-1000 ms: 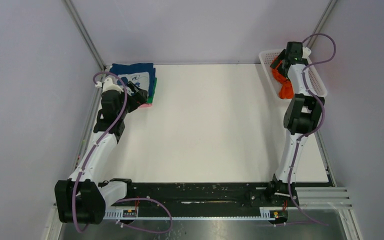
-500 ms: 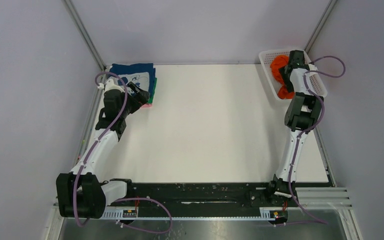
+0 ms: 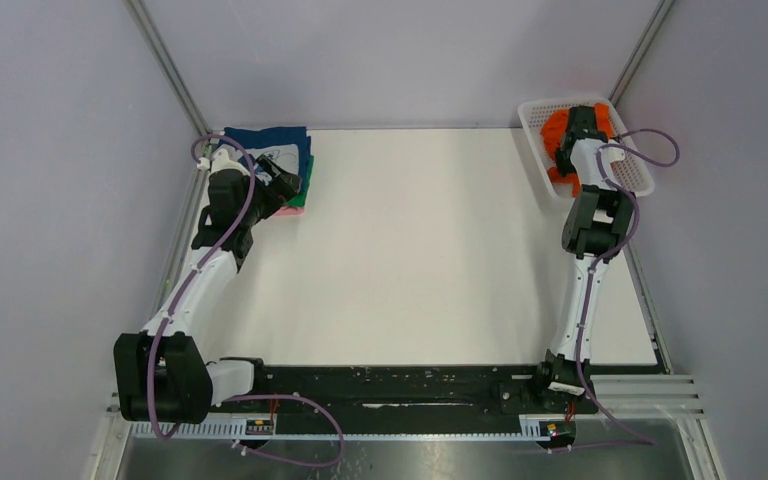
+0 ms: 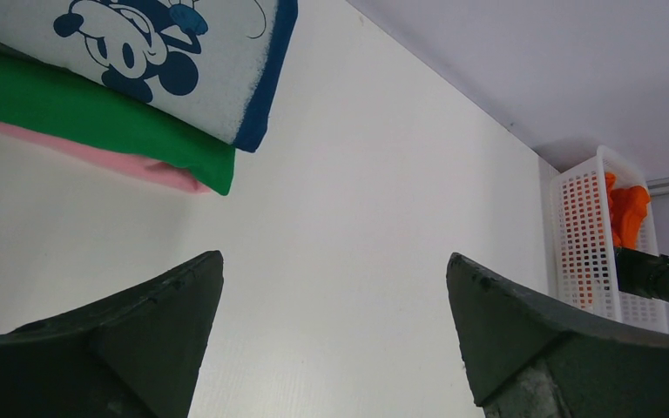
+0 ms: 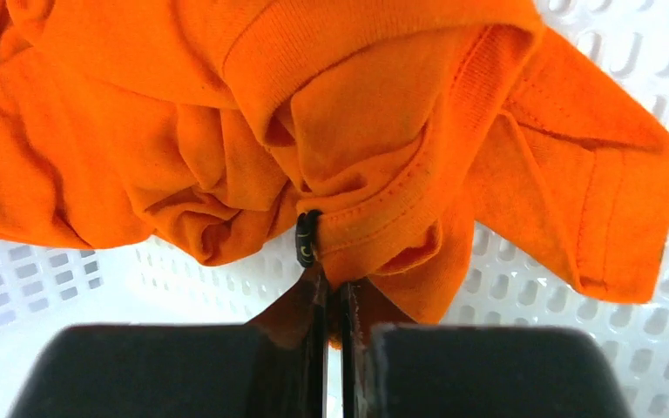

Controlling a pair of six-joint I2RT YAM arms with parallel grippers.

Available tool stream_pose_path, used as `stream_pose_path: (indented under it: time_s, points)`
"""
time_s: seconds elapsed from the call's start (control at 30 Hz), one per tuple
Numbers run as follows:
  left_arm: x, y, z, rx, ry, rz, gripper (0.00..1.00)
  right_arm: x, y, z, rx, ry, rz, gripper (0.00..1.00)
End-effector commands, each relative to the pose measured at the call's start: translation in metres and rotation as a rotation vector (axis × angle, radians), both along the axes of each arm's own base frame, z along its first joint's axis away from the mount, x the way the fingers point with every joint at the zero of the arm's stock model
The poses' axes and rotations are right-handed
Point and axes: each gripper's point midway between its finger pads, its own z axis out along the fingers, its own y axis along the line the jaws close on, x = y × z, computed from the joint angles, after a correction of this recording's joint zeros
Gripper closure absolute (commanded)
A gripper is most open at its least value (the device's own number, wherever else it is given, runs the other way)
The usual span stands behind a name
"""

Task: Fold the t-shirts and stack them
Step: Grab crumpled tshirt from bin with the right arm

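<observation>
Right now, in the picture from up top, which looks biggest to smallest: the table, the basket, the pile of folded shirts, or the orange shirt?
1. white table
2. white mesh basket and stack of folded t-shirts: too alike to rank
3. orange t-shirt, bunched in the basket, partly hidden

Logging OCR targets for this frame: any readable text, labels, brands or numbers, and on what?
None readable in any view.
navy t-shirt: cartoon mouse print only, no letters.
orange t-shirt: a small black piece at its seam bears a pale mark, too small to read.
white basket: no label visible.
</observation>
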Motion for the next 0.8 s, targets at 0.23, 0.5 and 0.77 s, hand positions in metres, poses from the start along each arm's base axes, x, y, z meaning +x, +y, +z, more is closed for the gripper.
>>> stream_pose_path:
  time_s: [0.23, 0.5, 0.77]
  points:
    - [0.005, -0.007, 0.032, -0.042, -0.092, -0.016, 0.01, 0.056, 0.019, 0.149, -0.262, -0.345, 0.332, 1.00]
    - [0.006, -0.016, 0.033, -0.063, -0.115, -0.063, 0.01, 0.027, 0.138, 0.348, -0.603, -0.653, 0.897, 1.00]
    - [-0.004, -0.019, 0.042, -0.025, -0.144, -0.108, 0.01, -0.084, 0.314, 0.454, -0.711, -0.892, 1.442, 1.00]
